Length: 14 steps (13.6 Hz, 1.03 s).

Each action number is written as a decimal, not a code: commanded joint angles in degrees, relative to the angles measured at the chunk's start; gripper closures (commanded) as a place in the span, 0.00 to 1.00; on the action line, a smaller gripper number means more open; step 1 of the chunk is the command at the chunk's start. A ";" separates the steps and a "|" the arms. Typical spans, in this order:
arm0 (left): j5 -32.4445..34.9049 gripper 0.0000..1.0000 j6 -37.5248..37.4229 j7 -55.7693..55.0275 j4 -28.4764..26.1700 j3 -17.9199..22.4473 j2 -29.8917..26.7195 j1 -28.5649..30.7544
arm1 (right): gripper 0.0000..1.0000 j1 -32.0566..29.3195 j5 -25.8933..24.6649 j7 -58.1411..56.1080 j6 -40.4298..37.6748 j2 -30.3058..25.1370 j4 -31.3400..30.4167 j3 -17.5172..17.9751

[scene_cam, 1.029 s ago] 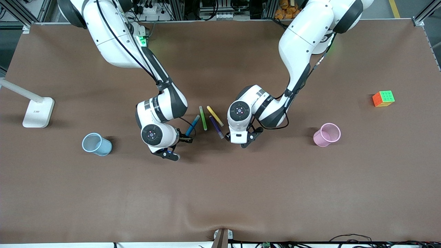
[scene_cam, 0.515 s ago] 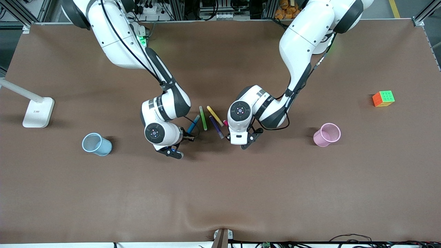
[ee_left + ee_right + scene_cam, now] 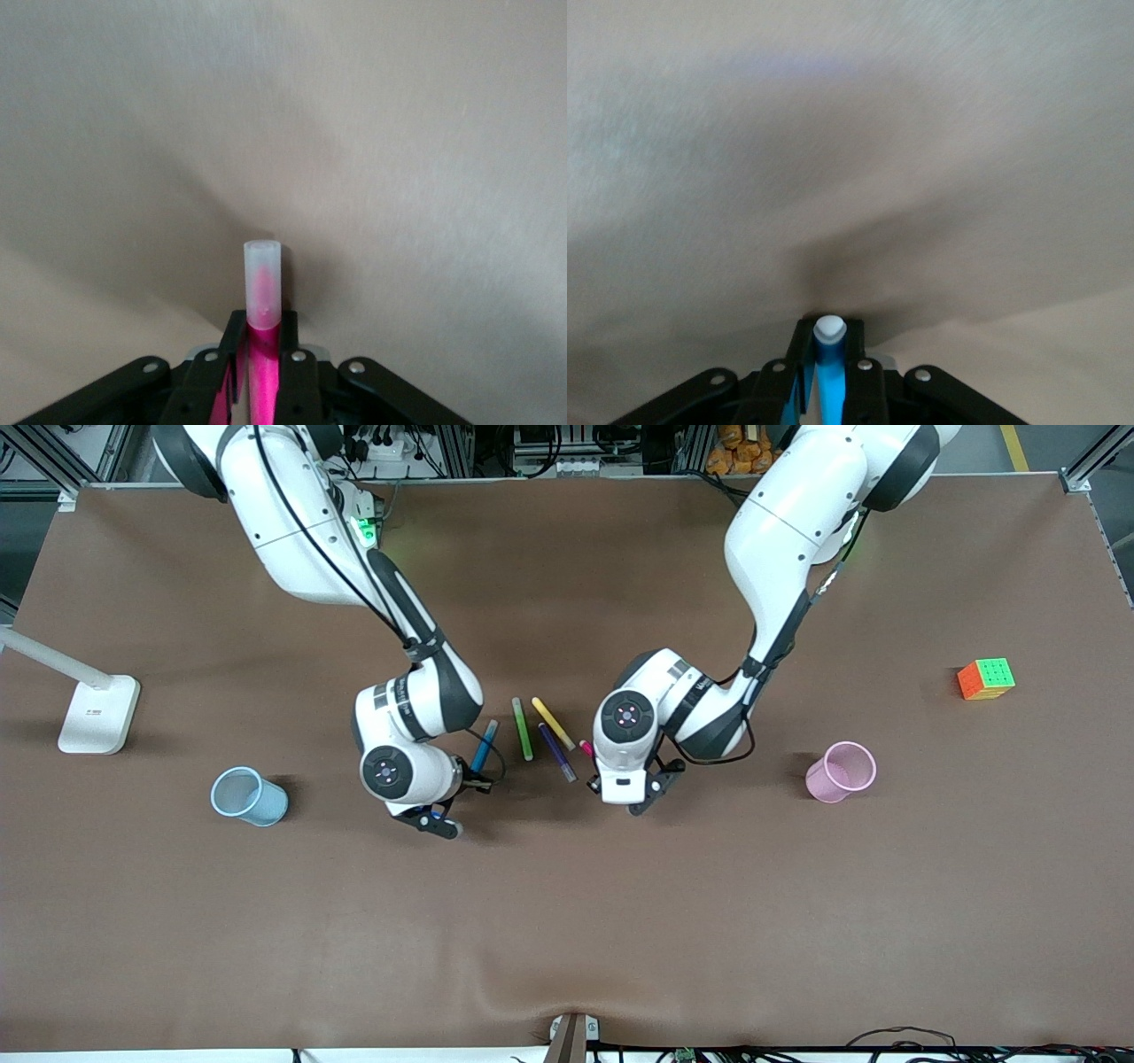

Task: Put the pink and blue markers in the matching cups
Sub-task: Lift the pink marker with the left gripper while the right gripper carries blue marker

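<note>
The pink marker [image 3: 263, 292], with a pale cap, is clamped between the fingers of my left gripper [image 3: 263, 326]; its end [image 3: 585, 747] sticks out beside the purple pen. My right gripper [image 3: 829, 343] is shut on the blue marker [image 3: 829, 359], whose shaft [image 3: 484, 747] slants out from under the hand. Both hands sit low over the middle of the table. The light blue cup [image 3: 249, 796] stands toward the right arm's end. The pink cup [image 3: 841, 771] stands toward the left arm's end.
Green [image 3: 523, 729], yellow [image 3: 553, 724] and purple [image 3: 557, 753] pens lie on the table between the two hands. A colour cube [image 3: 985, 678] sits past the pink cup. A white lamp base [image 3: 97, 713] stands near the right arm's table end.
Both grippers have closed on their markers. The blue marker has swung away from the green pen, and the pink marker's end now shows beside the left hand, which shifted slightly toward the pink cup.
</note>
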 commanded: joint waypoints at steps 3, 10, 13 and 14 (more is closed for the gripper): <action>1.50 1.00 -2.52 0.11 -0.38 -0.10 -4.70 3.12 | 1.00 -4.19 0.49 -3.49 -4.98 -2.07 2.86 0.09; 5.71 1.00 -11.57 5.01 -0.65 -0.27 -10.68 7.96 | 1.00 -7.98 0.40 -7.62 -8.59 -4.53 4.10 0.09; 5.71 1.00 -15.34 9.67 -0.65 -0.18 -13.14 10.16 | 1.00 -10.87 0.40 -11.65 -8.59 -6.55 4.10 0.09; 5.71 1.00 -16.57 11.17 -0.65 -0.18 -13.76 10.77 | 1.00 -12.36 0.49 -13.41 -8.59 -7.34 4.10 0.09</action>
